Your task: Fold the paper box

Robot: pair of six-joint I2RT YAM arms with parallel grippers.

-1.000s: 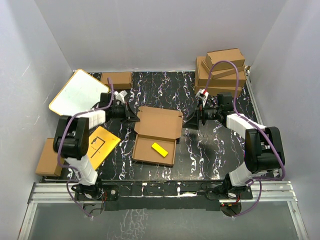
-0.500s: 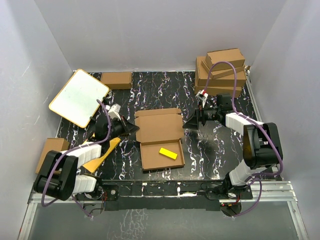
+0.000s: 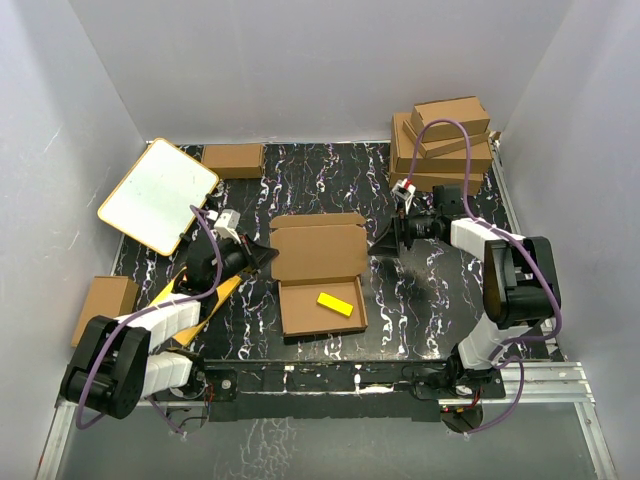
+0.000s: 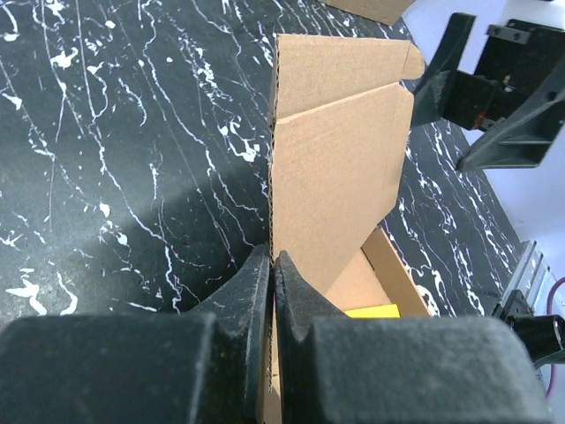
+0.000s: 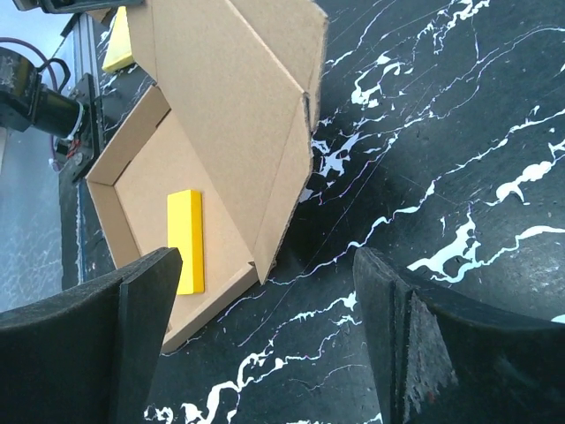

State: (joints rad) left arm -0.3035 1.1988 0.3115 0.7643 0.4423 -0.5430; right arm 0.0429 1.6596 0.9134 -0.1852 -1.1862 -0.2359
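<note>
The paper box (image 3: 322, 300) lies open mid-table, a brown cardboard tray with its lid (image 3: 318, 250) tilted up at the far side. A yellow block (image 3: 336, 304) rests inside the tray. My left gripper (image 3: 268, 256) is shut on the lid's left edge; in the left wrist view its fingers (image 4: 252, 287) pinch the thin cardboard edge of the box (image 4: 340, 168). My right gripper (image 3: 380, 240) stands open just right of the lid, apart from it. In the right wrist view the box (image 5: 229, 106) and the block (image 5: 185, 240) sit ahead of the open gripper (image 5: 265, 344).
A stack of brown boxes (image 3: 445, 140) stands at the back right. A white board with an orange rim (image 3: 158, 195) leans at the back left, with a brown box (image 3: 233, 158) beside it. A yellow card (image 3: 205, 300) lies under my left arm. Another brown box (image 3: 103, 298) sits far left.
My left arm has swung toward the near left, pulling the box round until it sits square, and the lid now stands more upright. The right gripper's jaws have narrowed slightly.
</note>
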